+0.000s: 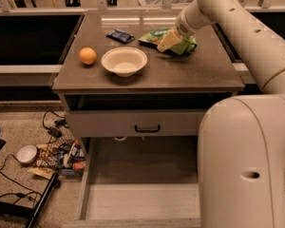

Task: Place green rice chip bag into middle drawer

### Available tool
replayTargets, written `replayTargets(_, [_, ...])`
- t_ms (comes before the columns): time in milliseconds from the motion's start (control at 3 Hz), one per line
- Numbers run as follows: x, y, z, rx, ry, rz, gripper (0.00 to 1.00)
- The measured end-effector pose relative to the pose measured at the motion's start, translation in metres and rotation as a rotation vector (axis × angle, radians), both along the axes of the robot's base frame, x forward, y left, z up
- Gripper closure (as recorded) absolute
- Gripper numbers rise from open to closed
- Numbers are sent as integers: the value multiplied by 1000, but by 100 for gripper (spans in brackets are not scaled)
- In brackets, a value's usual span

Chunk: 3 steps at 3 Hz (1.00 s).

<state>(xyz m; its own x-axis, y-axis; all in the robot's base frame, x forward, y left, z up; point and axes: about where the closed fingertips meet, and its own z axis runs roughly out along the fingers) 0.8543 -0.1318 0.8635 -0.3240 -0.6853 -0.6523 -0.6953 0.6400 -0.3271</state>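
The green rice chip bag (pixel 184 45) lies on the grey table top (pixel 199 72) at its back right. My gripper (pixel 168 41) reaches down from the upper right and sits on the bag's left half, covering its middle. The middle drawer (pixel 83 186) is pulled out wide open below the table, low in the camera view. Its pale floor is bare, and my own body hides its right part.
A white bowl (pixel 124 61), an orange (pixel 87 56) and a small dark blue packet (pixel 120 35) lie on the table left of the bag. A shut drawer front with a black handle (pixel 147 128) sits above the open drawer. Cables and clutter (pixel 61 156) lie on the floor at the left.
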Motion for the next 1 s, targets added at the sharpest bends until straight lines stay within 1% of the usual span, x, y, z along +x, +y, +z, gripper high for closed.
replayTargets(333, [3,-9,-17,-39,47,-44,40])
replayTargets(1000, [4,-5,-23,-38,55,-39,87])
